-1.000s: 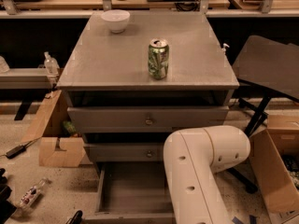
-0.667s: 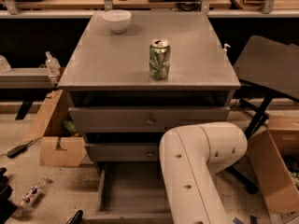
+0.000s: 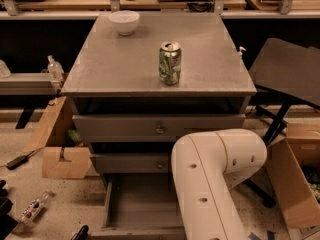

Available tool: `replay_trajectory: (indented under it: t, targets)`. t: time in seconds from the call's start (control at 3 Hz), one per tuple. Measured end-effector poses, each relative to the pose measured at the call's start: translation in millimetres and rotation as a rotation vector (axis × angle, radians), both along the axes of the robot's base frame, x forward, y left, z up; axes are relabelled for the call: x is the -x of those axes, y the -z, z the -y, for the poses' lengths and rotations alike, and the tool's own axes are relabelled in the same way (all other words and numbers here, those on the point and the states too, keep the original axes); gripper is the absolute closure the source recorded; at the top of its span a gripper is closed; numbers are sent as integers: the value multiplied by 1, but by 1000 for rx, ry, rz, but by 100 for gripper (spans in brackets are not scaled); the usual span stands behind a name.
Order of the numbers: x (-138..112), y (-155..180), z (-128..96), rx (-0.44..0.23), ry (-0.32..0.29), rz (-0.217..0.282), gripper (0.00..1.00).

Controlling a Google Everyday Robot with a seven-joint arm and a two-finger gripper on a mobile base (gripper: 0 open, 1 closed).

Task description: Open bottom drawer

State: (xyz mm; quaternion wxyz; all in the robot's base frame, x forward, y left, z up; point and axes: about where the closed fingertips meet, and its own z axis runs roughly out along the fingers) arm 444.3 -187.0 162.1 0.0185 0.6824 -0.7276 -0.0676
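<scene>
The grey cabinet has three drawers. The bottom drawer [image 3: 142,204] is pulled out toward me, its plain grey inside showing; its front is cut off by the lower frame edge. The middle drawer [image 3: 131,162] and the top drawer [image 3: 159,128] with its brass knob are shut. My white arm [image 3: 210,179] rises from the lower frame edge at the right of the drawers and bends right. My gripper is out of view, hidden below the frame or behind the arm.
A green can [image 3: 170,63] and a white bowl [image 3: 124,22] stand on the cabinet top [image 3: 115,64]. Cardboard boxes sit at the left [image 3: 60,154] and right [image 3: 295,184]. A black table [image 3: 290,74] stands to the right. Bottles and clutter lie on the floor at left.
My arm has shifted slightly to the left. The bottom drawer stays pulled out.
</scene>
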Motion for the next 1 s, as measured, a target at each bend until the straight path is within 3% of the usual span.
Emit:
replay_trajectory:
  t: [0.33,1.0]
  targets:
    - [0,0,0,0,0,0,100]
    - [0,0,0,0,0,0,50]
